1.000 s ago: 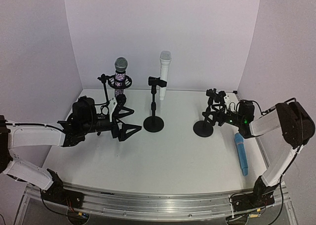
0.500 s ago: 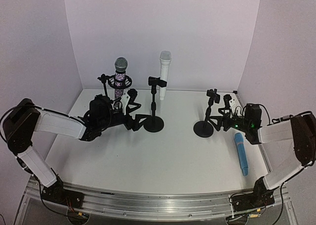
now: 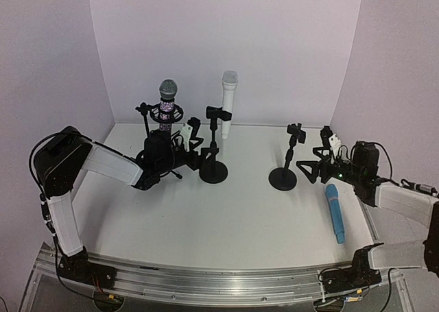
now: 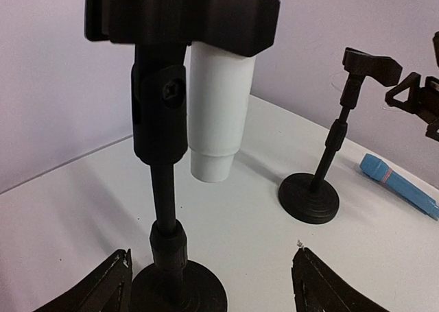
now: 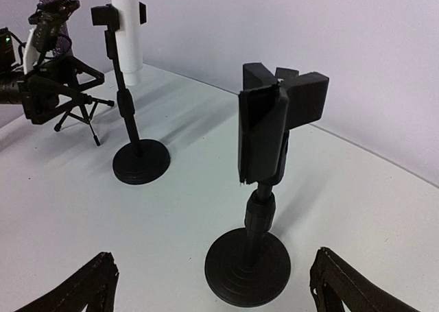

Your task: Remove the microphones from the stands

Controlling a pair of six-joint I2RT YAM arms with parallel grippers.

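Observation:
A white microphone point(image 3: 229, 101) point(image 4: 218, 113) stands upright in the clip of the middle stand point(image 3: 213, 169) point(image 4: 159, 140). My left gripper point(image 3: 202, 145) point(image 4: 212, 284) is open, low at that stand. Its fingers sit just short of the pole, to its left, not touching it. The microphone's lower end hangs above and behind the jaws. My right gripper point(image 3: 319, 154) point(image 5: 216, 284) is open and holds nothing. It faces the right stand point(image 3: 282, 177) point(image 5: 264, 154), whose clip is bare, and sits a little to that stand's right.
A sparkly microphone with a grey head point(image 3: 168, 92) sits in a shock mount on a tripod at the back left, just behind my left arm. A blue microphone point(image 3: 335, 212) point(image 4: 398, 185) lies flat near the table's right edge, below my right gripper. Walls close the back and sides.
My left gripper has travelled right from beside the tripod to the middle stand and now sits just short of its pole. My right gripper has backed away to the right of the bare stand.

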